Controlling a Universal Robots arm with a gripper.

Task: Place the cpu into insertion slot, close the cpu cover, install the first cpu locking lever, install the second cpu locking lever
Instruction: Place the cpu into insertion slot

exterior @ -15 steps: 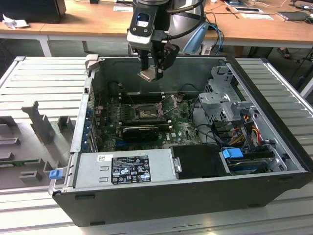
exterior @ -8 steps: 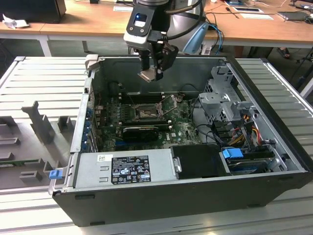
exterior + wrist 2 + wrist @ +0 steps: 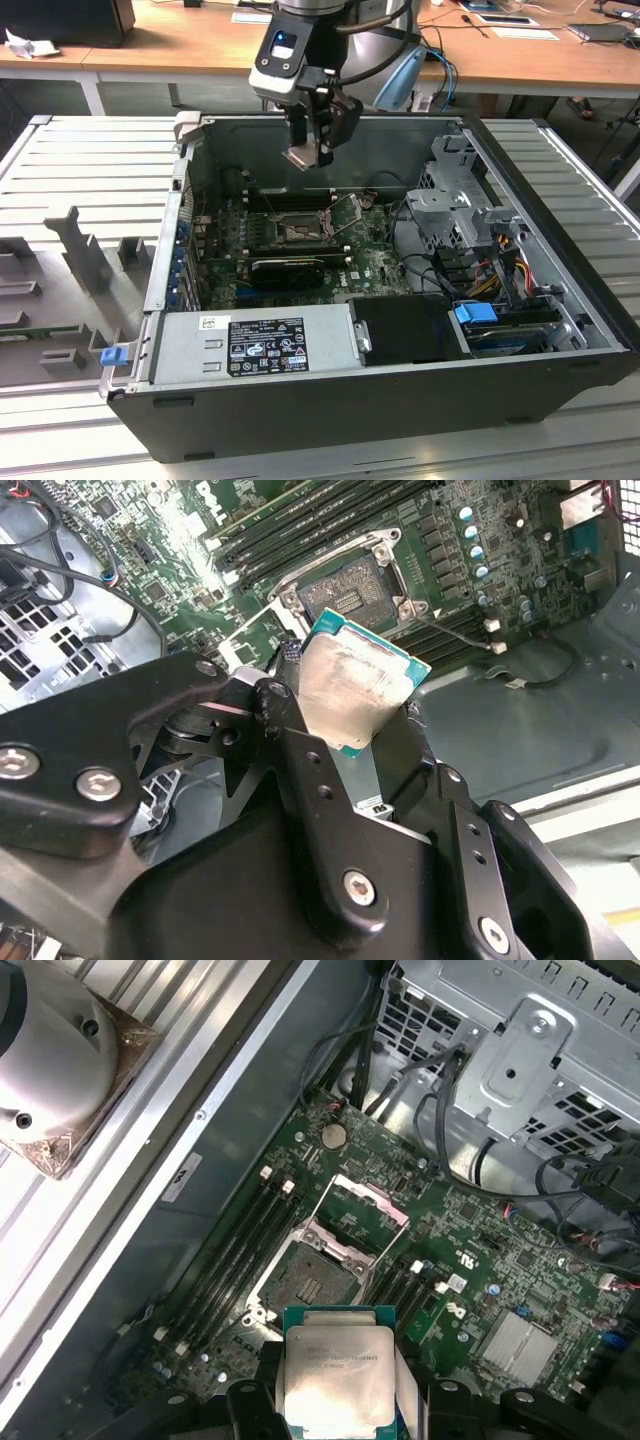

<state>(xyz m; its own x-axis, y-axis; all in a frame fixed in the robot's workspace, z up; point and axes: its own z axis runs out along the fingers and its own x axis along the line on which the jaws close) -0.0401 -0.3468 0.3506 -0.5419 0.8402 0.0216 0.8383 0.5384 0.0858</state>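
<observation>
Case [image 3: 330, 400] is being worked with its side off. Green board [image 3: 375, 262] is lying flat inside, and the socket [image 3: 297, 235] on it is being used as the reference. Gripper [image 3: 312, 150] is being held well above the socket, offset toward the case's back wall. Its fingers are being pressed shut on the chip, apparently at opposite edges. Cover [image 3: 365, 1215] is standing flipped open just beside the socket, so the pin field is exposed. Chip [image 3: 335, 1380] is being carried clear of the socket and is not seated.

Handling, as judged:
- Chip is light, thin and stiff, and its smooth metal face is likely slippery.
- Underside contacts and socket pins are fragile.
- Edges only are to be gripped, and no force is to be used.
</observation>
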